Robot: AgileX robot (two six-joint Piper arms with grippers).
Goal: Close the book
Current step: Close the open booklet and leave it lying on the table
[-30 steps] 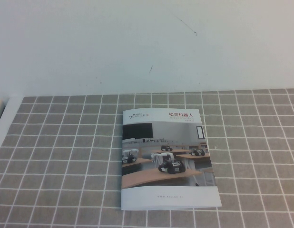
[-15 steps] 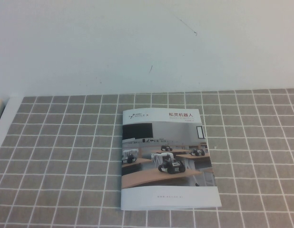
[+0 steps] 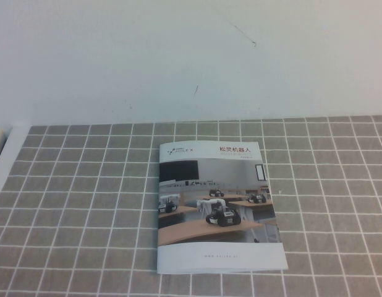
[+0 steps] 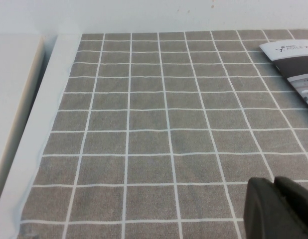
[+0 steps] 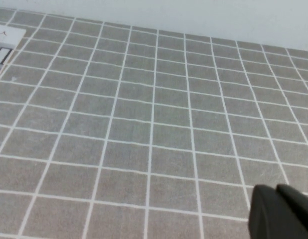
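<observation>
In the high view I see the book (image 3: 219,207) lying flat on the grey checked mat (image 3: 86,204). It is a little right of the middle and toward the near edge, front cover up, with no page lifted that I can make out. I judge the closing itself done (the title and the cover photo face the camera squarely). As far as I can tell, nothing is left except to keep the arms clear. Neither arm shows in this view, so I take both to be parked outside its field.

In the left wrist view, the left claw (image 4: 274,181) hangs low over bare mat squares on the robot's left side, well apart from the book. Only a corner of the book shows here. The claw's two dark fingers sit pressed together, clenched on nothing. The white tabletop (image 4: 49,124) runs alongside the mat's edge.

In the right wrist view, the right claw (image 5: 276,189) hangs over empty mat on the robot's right side, also well apart from the book, of which only a sliver shows. Its fingers are likewise clenched together with nothing between them. Both arms read to me as idle, tilted down at the mat and touching nothing.
</observation>
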